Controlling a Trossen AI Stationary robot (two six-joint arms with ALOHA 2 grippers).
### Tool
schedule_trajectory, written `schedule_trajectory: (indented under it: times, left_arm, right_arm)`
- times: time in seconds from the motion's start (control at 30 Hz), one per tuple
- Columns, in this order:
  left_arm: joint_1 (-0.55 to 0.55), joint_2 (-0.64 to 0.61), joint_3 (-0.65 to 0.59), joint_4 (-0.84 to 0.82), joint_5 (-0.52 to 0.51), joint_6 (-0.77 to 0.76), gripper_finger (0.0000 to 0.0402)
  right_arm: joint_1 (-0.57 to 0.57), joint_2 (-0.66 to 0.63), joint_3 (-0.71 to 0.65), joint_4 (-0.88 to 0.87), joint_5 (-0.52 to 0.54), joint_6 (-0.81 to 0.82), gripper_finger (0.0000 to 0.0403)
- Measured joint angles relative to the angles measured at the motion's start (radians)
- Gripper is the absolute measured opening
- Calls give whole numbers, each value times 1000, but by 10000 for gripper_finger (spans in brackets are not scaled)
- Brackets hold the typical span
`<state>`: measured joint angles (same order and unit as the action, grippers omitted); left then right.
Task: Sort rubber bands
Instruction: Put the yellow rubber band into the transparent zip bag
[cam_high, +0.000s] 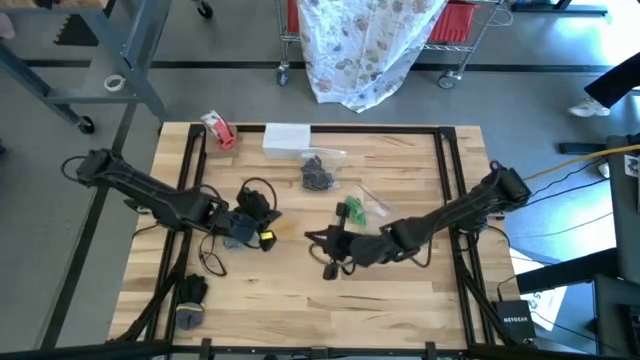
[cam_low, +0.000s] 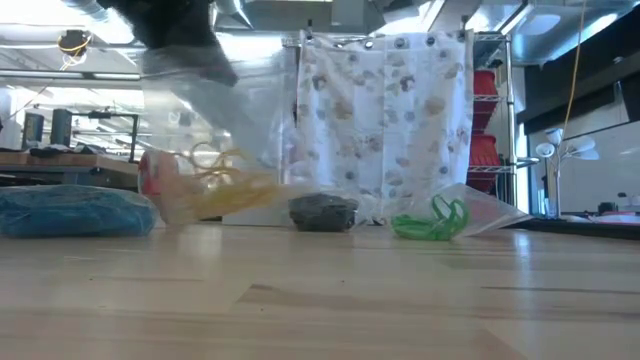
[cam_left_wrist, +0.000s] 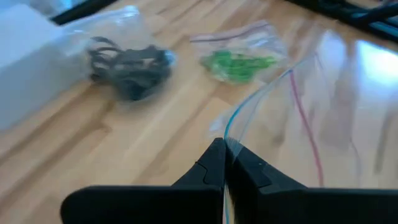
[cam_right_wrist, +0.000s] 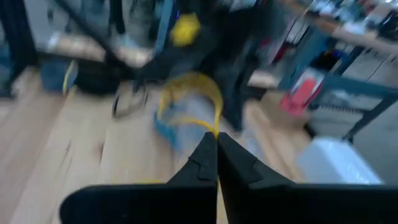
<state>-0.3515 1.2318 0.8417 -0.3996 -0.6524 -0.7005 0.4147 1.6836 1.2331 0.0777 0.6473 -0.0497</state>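
Note:
My left gripper (cam_left_wrist: 225, 144) is shut on a clear zip bag (cam_left_wrist: 323, 106) left of the table's middle. In the low view this bag (cam_low: 200, 110) hangs raised, with tan-yellow rubber bands (cam_low: 215, 185) low inside it. My right gripper (cam_right_wrist: 216, 140) is shut on a yellow rubber band (cam_right_wrist: 196, 84) and faces the left gripper (cam_high: 258, 230) from the right (cam_high: 314, 239). A bag of black bands (cam_left_wrist: 132, 63) and a bag of green bands (cam_left_wrist: 239, 62) lie flat on the far half of the table. A heap of blue bands (cam_low: 70, 212) lies below the raised bag. My left gripper pinches the clear bag's mouth edge with its blue zip line (cam_left_wrist: 227, 127) between its two fingers. The fingers slant down from the table's left side. The bag spreads away beyond the fingertips, raised off the wood. My right gripper pinches the yellow band (cam_right_wrist: 216, 127) between its two fingertips, which come nearly level from the table's right side. The band's loop stands out beyond the fingertips, clear of the table, toward the left gripper.
A white box (cam_high: 287, 138) and a red-and-white tape roll (cam_high: 218, 130) sit near the far edge. A black frame (cam_high: 445, 180) runs along the table's sides. Bare wood (cam_high: 300, 310) lies toward the near edge.

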Motion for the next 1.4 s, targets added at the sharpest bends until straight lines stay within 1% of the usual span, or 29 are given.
schedule_trajectory:
  times: [0.13, 0.23, 0.33, 0.43, 0.6, 0.67, 0.8, 0.97, 1.17, 1.27, 1.33, 1.4]
  left_arm:
    - [-14, 40, 0, 122, 16, 10, 1]
    - [-24, 55, 0, 199, 20, 37, 1]
    - [-24, 62, 0, 239, 25, 54, 1]
    - [-24, 62, 0, 240, 25, 50, 1]
    - [-20, 62, 0, 251, 24, 53, 1]
    - [-20, 62, 0, 257, 24, 54, 1]
    - [-20, 62, 0, 261, 24, 54, 1]
    - [-19, 62, 0, 275, 23, 48, 1]
    - [-15, 62, 1, 275, 21, 48, 1]
    - [-15, 62, 1, 274, 21, 47, 1]
    - [-14, 62, 1, 269, 21, 50, 1]
    - [-14, 62, 1, 266, 21, 53, 1]
  right_arm:
    - [-22, -3, 0, 132, -13, -92, 1]
    - [-47, 5, 0, 164, -37, -110, 1]
    - [-73, 6, 0, 166, -38, -112, 1]
    - [-92, 6, 0, 211, -44, -113, 1]
    - [-126, 6, 0, 273, -169, -114, 1]
    - [-136, 6, 0, 270, -196, -114, 1]
    - [-135, 8, 0, 216, -195, -113, 1]
    - [-133, 41, 0, 205, -203, -113, 1]
    - [-133, 60, -1, 143, -208, -110, 1]
    - [-133, 60, 0, 113, -239, -56, 2]
    - [-133, 60, 0, 84, -250, -35, 13]
    - [-133, 60, 0, 65, -249, -33, 36]
